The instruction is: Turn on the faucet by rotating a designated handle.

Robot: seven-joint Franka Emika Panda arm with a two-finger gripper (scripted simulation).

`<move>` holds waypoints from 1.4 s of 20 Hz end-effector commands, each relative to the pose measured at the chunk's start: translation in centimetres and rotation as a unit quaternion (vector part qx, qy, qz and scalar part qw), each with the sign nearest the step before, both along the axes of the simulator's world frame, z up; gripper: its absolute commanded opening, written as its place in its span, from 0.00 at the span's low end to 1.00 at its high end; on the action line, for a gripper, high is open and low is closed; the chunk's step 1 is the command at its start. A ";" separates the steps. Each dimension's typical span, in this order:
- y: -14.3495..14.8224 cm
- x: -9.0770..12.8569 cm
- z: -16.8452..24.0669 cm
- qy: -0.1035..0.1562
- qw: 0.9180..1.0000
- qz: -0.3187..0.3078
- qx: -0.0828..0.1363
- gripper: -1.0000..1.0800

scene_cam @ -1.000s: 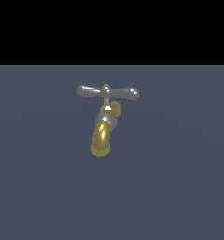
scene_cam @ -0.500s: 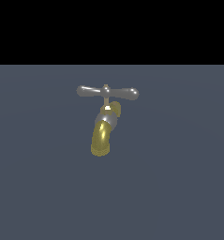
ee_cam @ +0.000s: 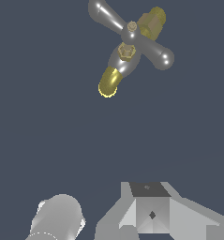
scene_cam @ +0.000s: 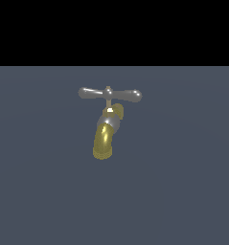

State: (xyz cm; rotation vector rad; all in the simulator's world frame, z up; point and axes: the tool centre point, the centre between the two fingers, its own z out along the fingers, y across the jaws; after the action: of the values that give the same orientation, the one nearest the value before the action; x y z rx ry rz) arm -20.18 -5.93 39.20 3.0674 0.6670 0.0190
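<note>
Standing on a dark grey floor (scene_cam: pixel 183 191), a glossy gold faucet (scene_cam: pixel 103 141) is topped by a silver crossbar handle (scene_cam: pixel 110 94); the gripper's (ee_cam: pixel 104 220) finger opening cannot be told.

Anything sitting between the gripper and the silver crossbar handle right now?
No. In the wrist view, only bare dark grey floor separates the white gripper from the shiny silver crossbar handle on the yellow-gold faucet.

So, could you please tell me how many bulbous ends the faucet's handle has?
2: one end at the exterior view's left, the other at its right, either side of the stem.
</note>
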 end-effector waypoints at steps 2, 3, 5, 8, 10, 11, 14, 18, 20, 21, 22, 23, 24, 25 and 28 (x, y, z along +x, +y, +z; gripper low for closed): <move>-0.6 1.3 -2.0 0.000 0.999 0.044 -0.001 0.00; -0.8 1.7 -2.5 0.001 0.998 0.056 -0.001 0.00; -1.0 2.5 -3.6 0.001 0.997 0.081 -0.002 0.00; -1.4 3.7 -5.3 0.002 0.993 0.117 -0.002 0.00; -1.5 4.5 -6.4 0.002 0.990 0.141 -0.003 0.00; -1.6 4.9 -6.9 0.002 0.988 0.153 -0.003 0.00; -1.7 6.2 -8.5 0.003 0.982 0.188 -0.003 0.00; -1.8 7.8 -10.6 0.003 0.972 0.233 -0.004 0.00; -1.7 8.6 -11.6 0.004 0.967 0.255 -0.004 0.00; -1.7 9.0 -12.1 0.004 0.964 0.266 -0.005 0.00; -1.7 9.4 -12.6 0.004 0.961 0.276 -0.005 0.00; -1.6 9.7 -13.1 0.004 0.958 0.287 -0.005 0.00; -1.5 10.1 -13.6 0.004 0.955 0.297 -0.005 0.00; -1.5 10.5 -14.1 0.004 0.952 0.308 -0.005 0.00; -1.2 11.6 -15.5 0.005 0.941 0.337 -0.005 0.00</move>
State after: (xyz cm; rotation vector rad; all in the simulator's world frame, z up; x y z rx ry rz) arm -9.15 -7.26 24.45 2.6870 1.6175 0.0017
